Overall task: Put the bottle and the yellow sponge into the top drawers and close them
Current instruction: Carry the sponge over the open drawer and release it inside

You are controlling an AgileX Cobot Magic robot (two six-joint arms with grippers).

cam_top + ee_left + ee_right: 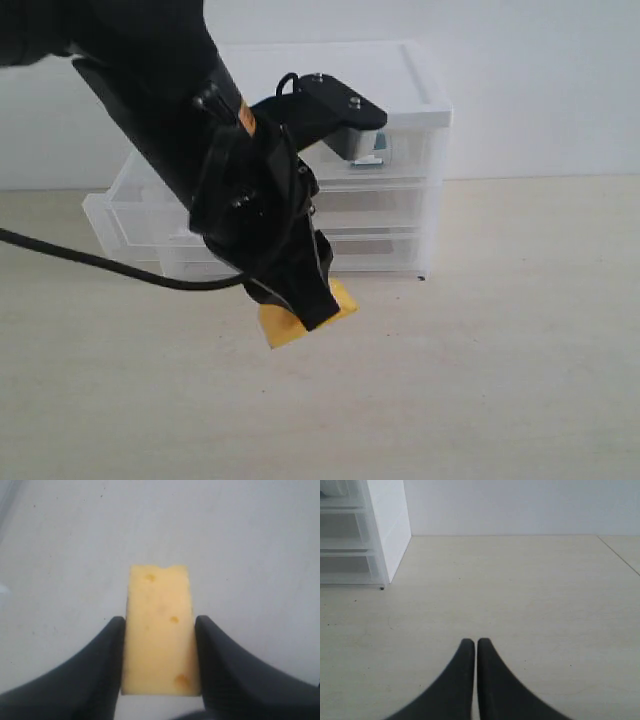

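The yellow sponge (159,630) is pinched between the left fingers (100,670), its far end projecting beyond their tips, at about six o'clock from the white-topped cabinet (400,110) in the exterior view. The right fingers (465,675) are pressed together over the tabletop (545,605).

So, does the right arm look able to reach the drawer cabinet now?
Probably yes: only bare table lies between the right gripper and the cabinet, though the left arm crowds its front.
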